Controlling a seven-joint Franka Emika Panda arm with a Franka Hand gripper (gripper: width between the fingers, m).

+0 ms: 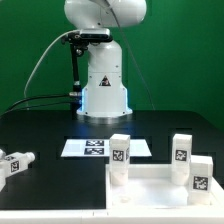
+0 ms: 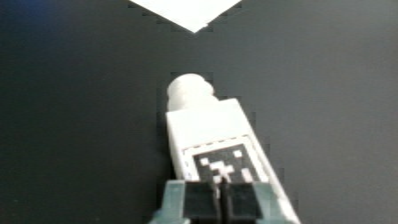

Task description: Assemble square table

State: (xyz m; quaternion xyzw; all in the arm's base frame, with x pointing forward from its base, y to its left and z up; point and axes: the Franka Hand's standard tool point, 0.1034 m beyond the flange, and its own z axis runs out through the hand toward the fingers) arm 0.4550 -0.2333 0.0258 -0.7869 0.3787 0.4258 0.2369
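Observation:
The square table's white slab (image 1: 160, 180) lies at the front on the exterior view's right, with three tagged white legs standing on it (image 1: 119, 152) (image 1: 181, 150) (image 1: 200, 172). A loose leg (image 1: 15, 163) lies on the black table at the exterior view's left. The arm rises out of the exterior view, so the gripper does not show there. In the wrist view my gripper (image 2: 221, 200) is shut, its dark pads pressed together with nothing visible between them. A white leg (image 2: 210, 125) lies lengthwise just beyond the fingertips, its tagged end nearest them.
The marker board (image 1: 100, 148) lies flat in front of the robot's base (image 1: 103, 85). A white corner (image 2: 187, 12) shows beyond the leg's rounded tip in the wrist view. A green backdrop stands behind the table.

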